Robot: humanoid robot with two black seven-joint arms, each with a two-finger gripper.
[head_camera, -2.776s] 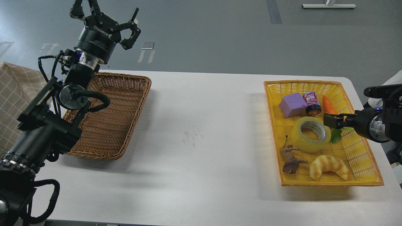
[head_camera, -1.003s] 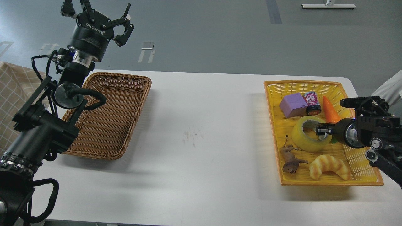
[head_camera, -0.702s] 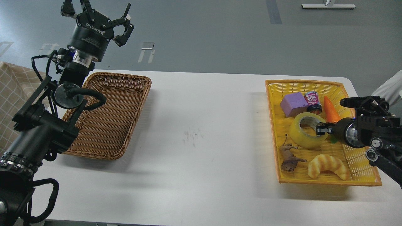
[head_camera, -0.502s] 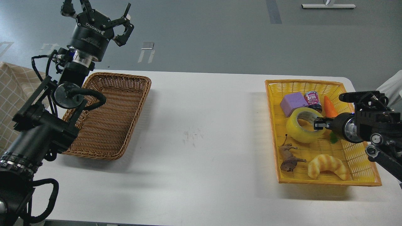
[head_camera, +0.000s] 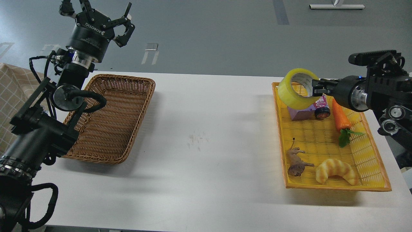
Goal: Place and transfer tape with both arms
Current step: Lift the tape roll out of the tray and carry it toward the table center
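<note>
The tape, a yellow translucent roll with a grey-white core, hangs in the air above the far left part of the yellow basket. My right gripper is shut on the roll's right wall, one finger inside the core. My left gripper is open and empty, raised high behind the far left corner of the brown wicker basket.
In the yellow basket lie a purple block, a small can, a toy carrot, a toy animal and a striped croissant toy. The white table lies between the two baskets.
My right gripper closed on the tape in the yellow basket and lifted it up and to the left. The basket shifted slightly. My left arm barely moved.
</note>
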